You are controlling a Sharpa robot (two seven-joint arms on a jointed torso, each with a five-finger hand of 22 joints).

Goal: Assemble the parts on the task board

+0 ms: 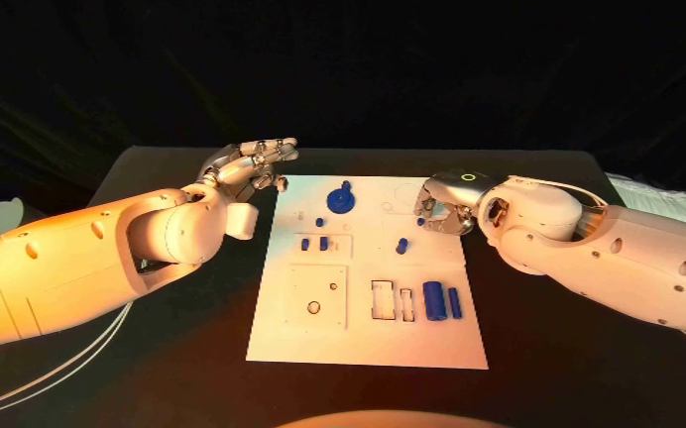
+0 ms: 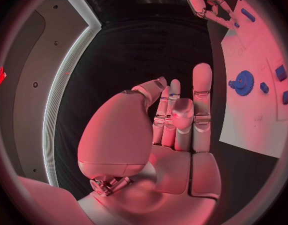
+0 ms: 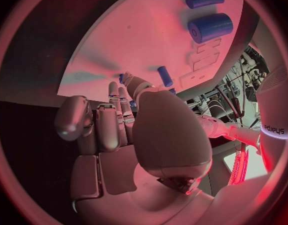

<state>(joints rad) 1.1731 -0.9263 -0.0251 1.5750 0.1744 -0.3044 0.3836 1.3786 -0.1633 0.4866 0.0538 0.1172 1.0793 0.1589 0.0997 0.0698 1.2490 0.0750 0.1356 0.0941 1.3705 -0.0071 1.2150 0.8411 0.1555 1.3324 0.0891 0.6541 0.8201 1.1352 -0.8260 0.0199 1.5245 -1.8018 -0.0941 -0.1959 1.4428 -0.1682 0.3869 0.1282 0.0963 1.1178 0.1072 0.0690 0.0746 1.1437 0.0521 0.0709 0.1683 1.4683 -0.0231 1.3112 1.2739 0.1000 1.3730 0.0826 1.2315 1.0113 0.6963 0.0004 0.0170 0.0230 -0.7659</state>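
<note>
Task board (image 1: 365,334) lies flat mid-surface (image 1: 572,378), near edge toward the robot. Near right on it: thick blue cylinder (image 1: 433,301) beside a thinner blue rod (image 1: 455,301). Small blue pegs (image 1: 313,244) mid-left. Blue gear (image 1: 340,198) at the far end. Right robot hand (image 1: 440,212) at the board's far right edge, fingers curled; grasp cannot be told. Left robot hand (image 1: 255,166) off the far left corner, fingers extended, holding nothing.

Robot lab: black-draped table (image 1: 171,369), white task board (image 1: 365,334).

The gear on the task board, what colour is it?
Blue; the gear shows best in the left wrist view.
</note>
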